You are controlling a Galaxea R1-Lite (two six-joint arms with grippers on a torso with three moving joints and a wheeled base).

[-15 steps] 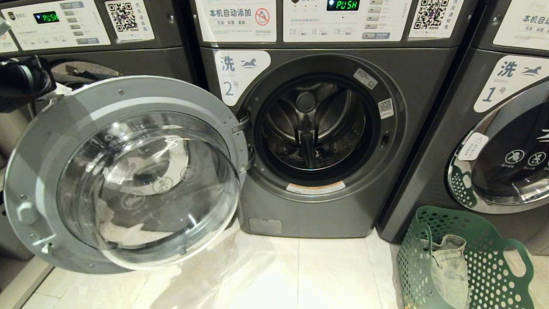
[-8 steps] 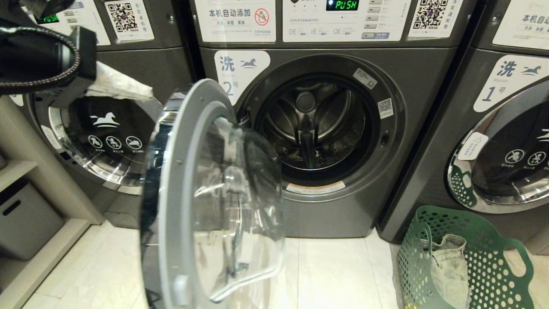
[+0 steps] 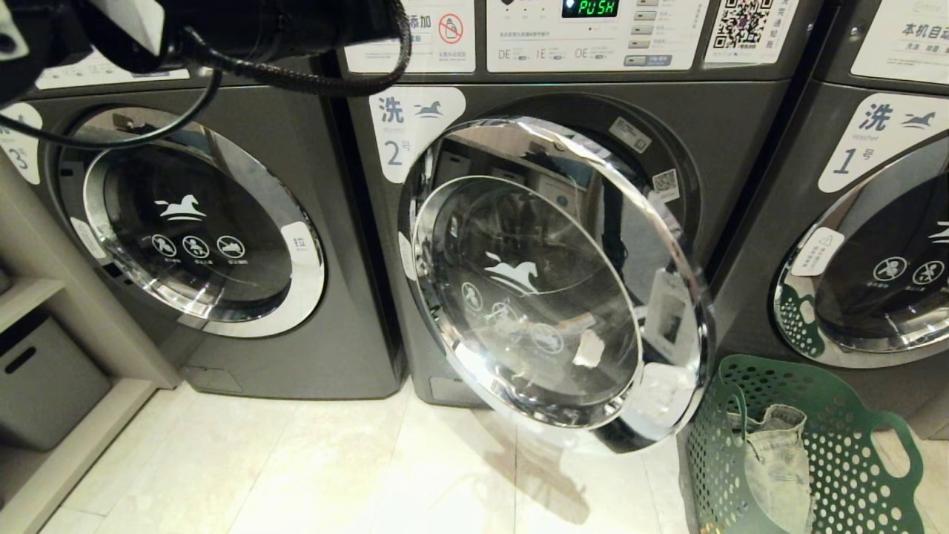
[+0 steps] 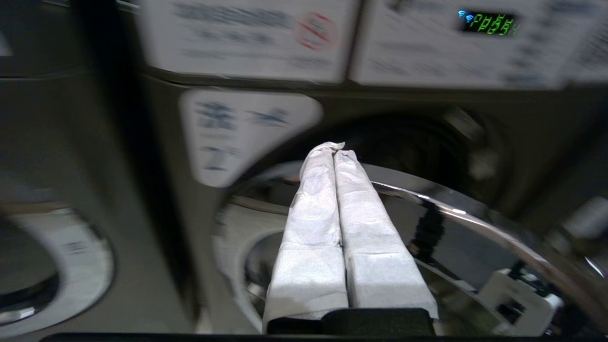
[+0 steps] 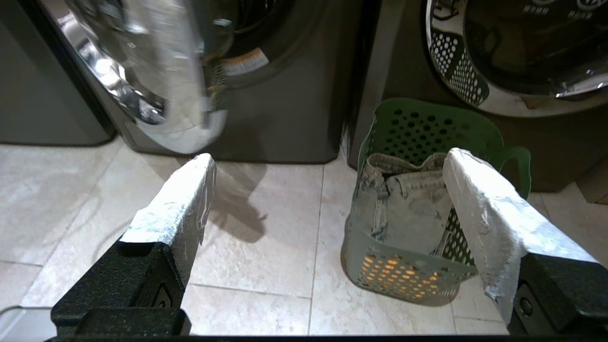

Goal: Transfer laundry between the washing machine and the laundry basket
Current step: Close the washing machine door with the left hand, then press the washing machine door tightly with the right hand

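The washing machine (image 3: 741, 111) marked 2 fills the middle of the head view. Its chrome-ringed glass door (image 3: 549, 297) stands slightly ajar across the drum opening. My left arm (image 3: 259, 26) crosses the top of that view. My left gripper (image 4: 335, 149) is shut with nothing between its fingers, hovering above the door's chrome rim (image 4: 451, 209). The green laundry basket (image 3: 852, 460) stands on the floor at the lower right, a pale denim garment (image 3: 778, 460) lying inside it. My right gripper (image 5: 330, 156) hangs open above the tiles beside the basket (image 5: 418, 128). Orange cloth (image 5: 403, 273) shows through its holes.
A like machine marked 3 (image 3: 200, 222) stands to the left and one marked 1 (image 3: 875, 245) to the right, both doors shut. A shelf with a grey bin (image 3: 44, 378) is at the far left. Pale floor tiles (image 3: 334, 460) lie in front.
The door of machine 2 has swung from wide open on the left to almost shut. My left arm has swept from the left edge across the top toward the machine.
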